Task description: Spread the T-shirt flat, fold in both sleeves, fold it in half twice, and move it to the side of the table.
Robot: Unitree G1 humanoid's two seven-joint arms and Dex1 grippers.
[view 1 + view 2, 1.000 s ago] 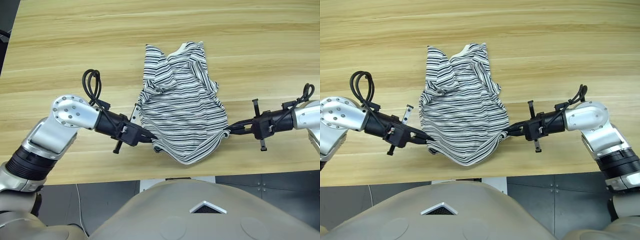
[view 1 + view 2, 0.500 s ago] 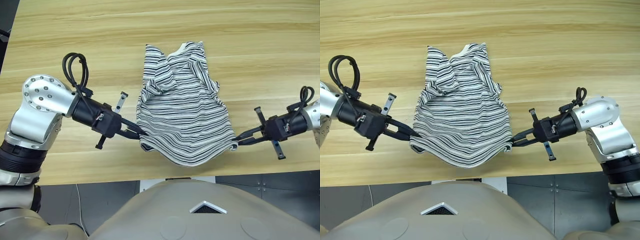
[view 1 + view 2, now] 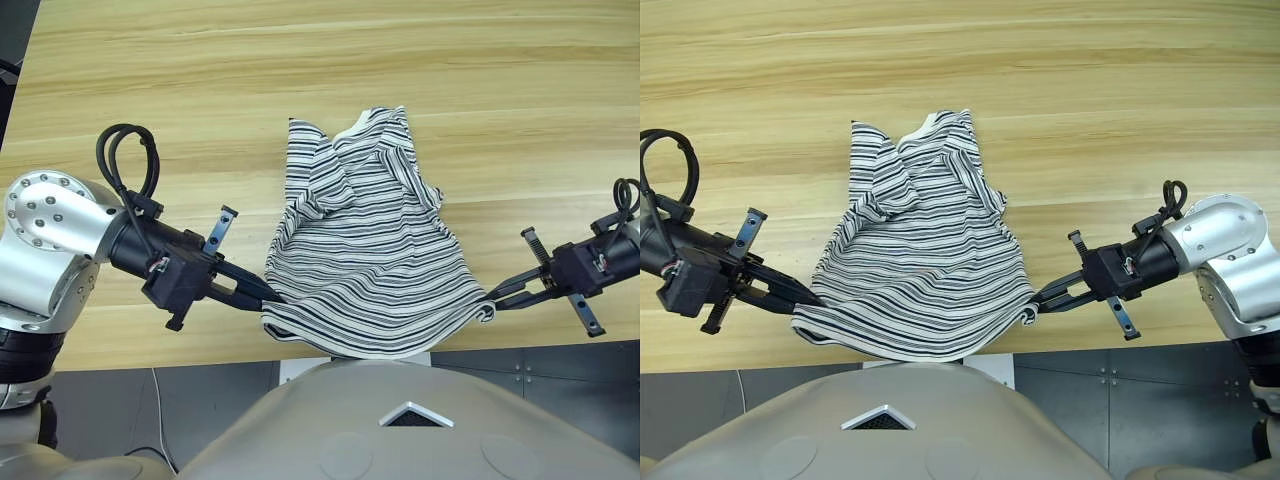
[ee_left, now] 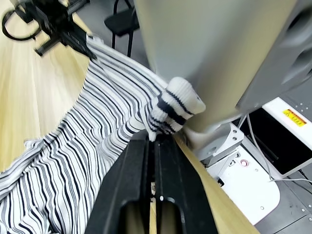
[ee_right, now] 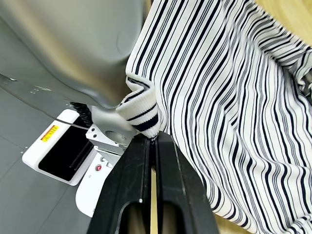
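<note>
— Where's the T-shirt (image 3: 370,250)?
— Midway along the near edge of the surface (image 3: 150,60), collar toward the far edge, hem stretched out past the near edge.
— And the claws?
— The left claw (image 3: 270,298) is clamped on one hem corner, the right claw (image 3: 492,298) on the other.

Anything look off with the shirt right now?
The T-shirt is not flat: its collar end is bunched and folded over. The left gripper and right gripper pinch its hem corners at the table edge.
</note>
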